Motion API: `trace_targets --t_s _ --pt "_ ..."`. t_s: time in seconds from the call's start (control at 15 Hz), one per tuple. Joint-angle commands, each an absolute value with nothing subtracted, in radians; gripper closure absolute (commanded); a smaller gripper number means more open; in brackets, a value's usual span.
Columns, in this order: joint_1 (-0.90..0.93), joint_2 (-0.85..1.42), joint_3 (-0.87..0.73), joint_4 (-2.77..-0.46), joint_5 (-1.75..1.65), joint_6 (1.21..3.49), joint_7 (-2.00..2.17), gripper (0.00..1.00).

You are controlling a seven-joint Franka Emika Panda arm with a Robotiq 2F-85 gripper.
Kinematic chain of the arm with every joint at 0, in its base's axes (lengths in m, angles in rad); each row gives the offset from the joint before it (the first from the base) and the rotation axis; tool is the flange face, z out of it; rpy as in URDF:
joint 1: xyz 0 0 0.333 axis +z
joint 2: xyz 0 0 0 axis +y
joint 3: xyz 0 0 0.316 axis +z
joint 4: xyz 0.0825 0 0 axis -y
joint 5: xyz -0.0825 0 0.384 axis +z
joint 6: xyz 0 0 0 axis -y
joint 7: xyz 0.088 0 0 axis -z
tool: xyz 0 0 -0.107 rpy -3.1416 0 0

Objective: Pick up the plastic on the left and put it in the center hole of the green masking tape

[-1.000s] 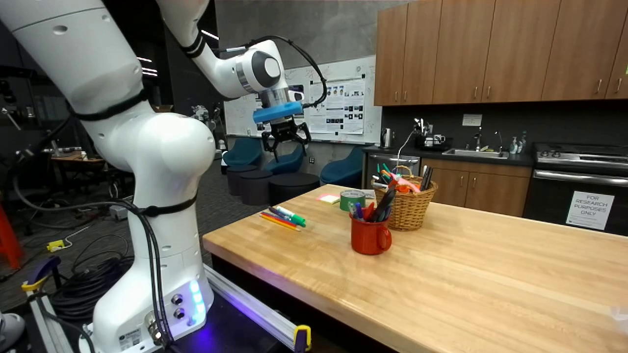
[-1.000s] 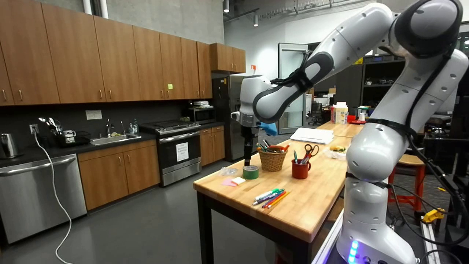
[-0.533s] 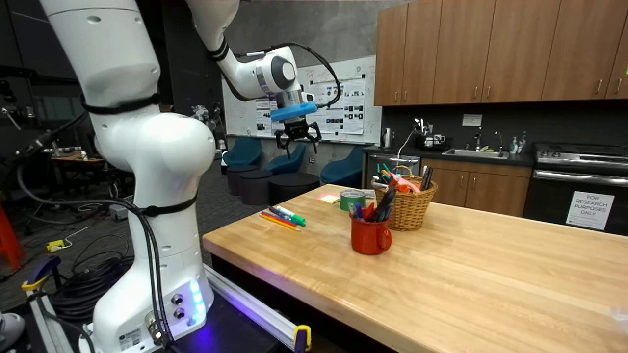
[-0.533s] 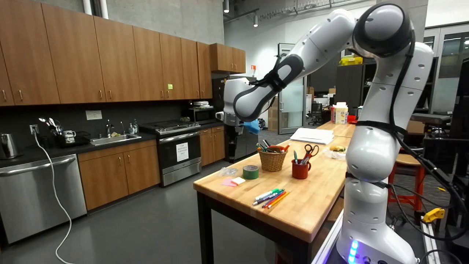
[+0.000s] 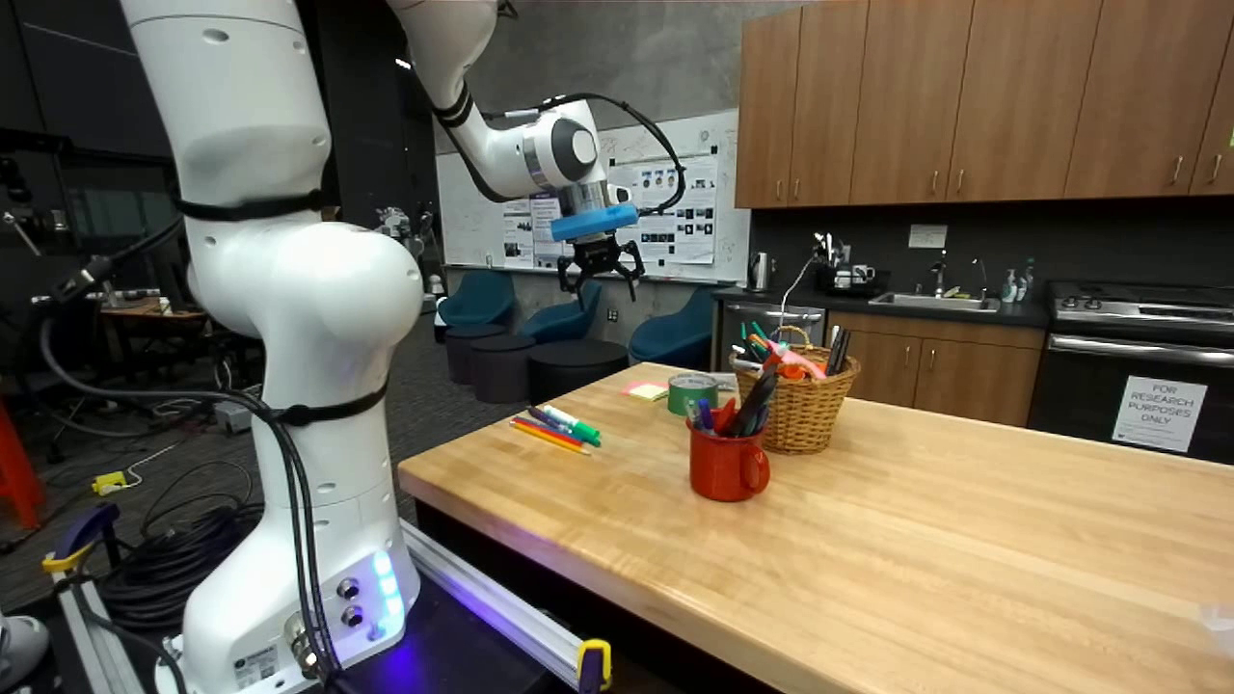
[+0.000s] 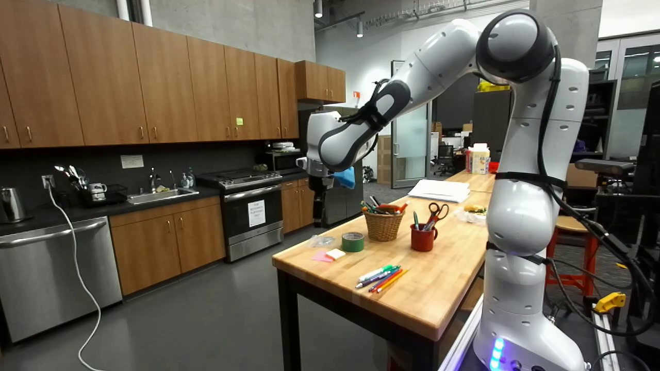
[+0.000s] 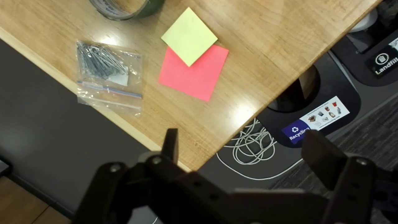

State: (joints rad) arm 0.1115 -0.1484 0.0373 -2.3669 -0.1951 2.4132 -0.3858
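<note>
The plastic is a clear zip bag [image 7: 107,77] holding thin metal pieces. It lies near the table edge in the wrist view, one corner overlapping that edge. It also shows in an exterior view as a clear bag [image 6: 320,240]. The green masking tape [image 6: 352,245] lies flat beside it with its hole facing up. The tape also shows in an exterior view [image 5: 692,393] and is partly cut off at the top of the wrist view [image 7: 150,8]. My gripper [image 5: 606,289] is open and empty, high above the table's far end. In the wrist view its fingers [image 7: 241,132] straddle the table corner, away from the bag.
Pink and yellow sticky notes [image 7: 193,76] lie beside the bag. A wicker basket [image 6: 384,228] and a red mug [image 6: 423,240] full of pens stand beyond the tape. Several pens and pencils [image 6: 381,278] lie on the table [image 6: 412,304]. A recycling bin [image 7: 276,137] stands below the edge.
My arm has swung so that the gripper moved left, away from above the tape, in an exterior view, and right in another. The gripper stays open. The table objects have not moved.
</note>
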Motion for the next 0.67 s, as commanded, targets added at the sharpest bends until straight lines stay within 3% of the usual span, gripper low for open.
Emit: trace_targets --t_s 0.0,0.6 --pt "0.105 -0.149 0.044 -2.365 -0.193 2.411 -0.387 0.0" --pt "0.057 -0.023 0.013 -2.218 -0.181 2.405 -0.426 0.0"
